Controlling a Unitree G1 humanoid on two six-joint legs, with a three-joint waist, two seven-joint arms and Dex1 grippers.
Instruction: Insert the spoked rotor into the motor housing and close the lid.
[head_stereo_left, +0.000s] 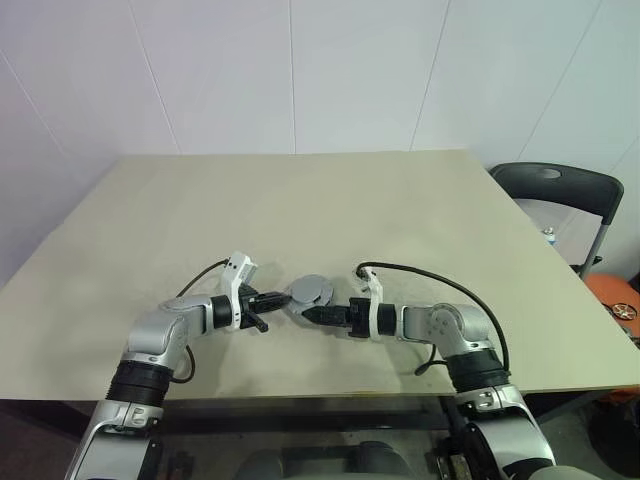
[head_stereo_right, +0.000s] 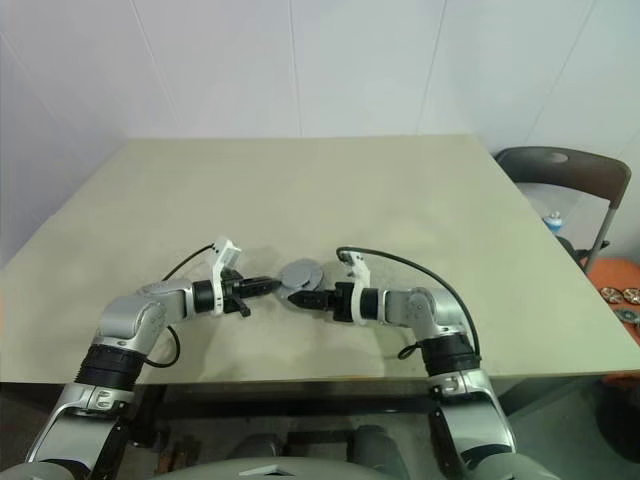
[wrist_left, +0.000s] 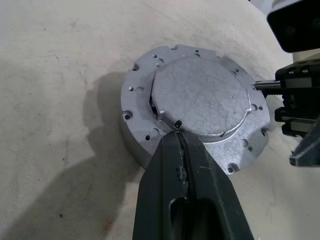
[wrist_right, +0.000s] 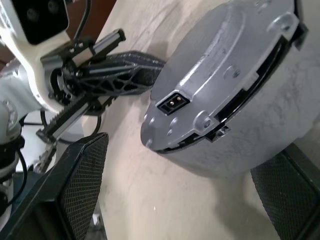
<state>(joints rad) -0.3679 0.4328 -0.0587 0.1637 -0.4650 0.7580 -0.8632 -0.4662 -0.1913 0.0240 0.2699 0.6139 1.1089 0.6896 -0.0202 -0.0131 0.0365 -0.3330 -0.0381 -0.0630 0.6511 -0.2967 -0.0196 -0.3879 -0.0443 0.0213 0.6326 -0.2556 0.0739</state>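
Left wrist view: joined left fingers (wrist_left: 177, 150) touch the lid (wrist_left: 200, 95); right fingers (wrist_right: 82, 170) spread around it.

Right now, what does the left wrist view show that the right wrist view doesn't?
Left wrist view: the shut left claw tipped against the raised round face on top of the grey motor housing, with screw holes ringing it. Right wrist view: the open right claw straddling the housing's side, with a small rectangular socket and a dark seam. Both: the housing on the table and the opposite claw.
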